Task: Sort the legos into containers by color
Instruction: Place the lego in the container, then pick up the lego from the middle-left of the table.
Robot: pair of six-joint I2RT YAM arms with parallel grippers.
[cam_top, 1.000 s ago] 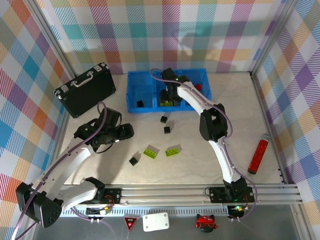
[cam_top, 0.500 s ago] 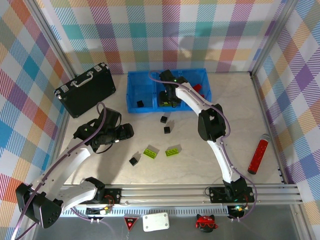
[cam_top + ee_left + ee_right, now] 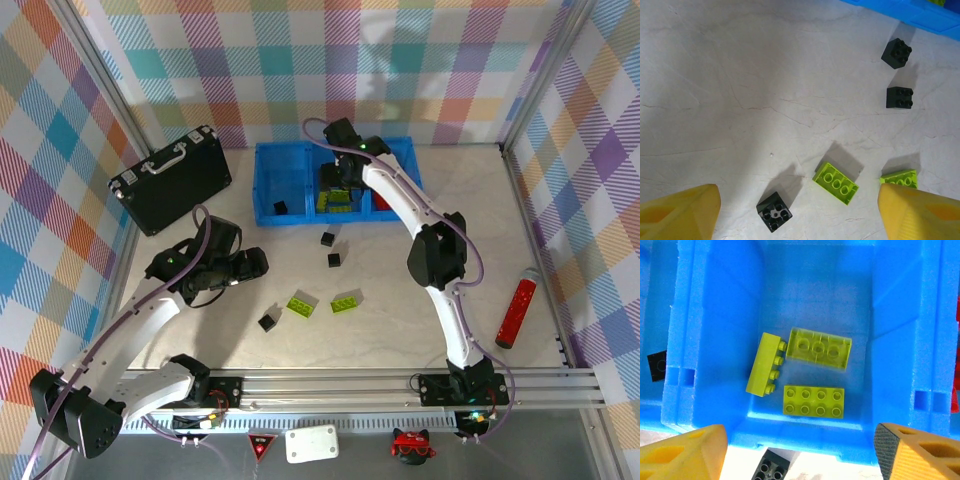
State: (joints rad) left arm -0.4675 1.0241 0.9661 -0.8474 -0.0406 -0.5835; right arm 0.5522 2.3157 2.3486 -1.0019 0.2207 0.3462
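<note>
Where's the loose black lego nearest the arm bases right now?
In the top view the black lego lies on the table, left of centre and apart from the lime-green lego just up-right of it. The left wrist view shows it bottom centre.

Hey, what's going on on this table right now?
Legos are being sorted by color into a blue tray. The right gripper hangs open over the middle compartment, which holds three lime-green bricks. The left gripper hovers open above the table, where two green bricks and three black cubes lie loose.
</note>
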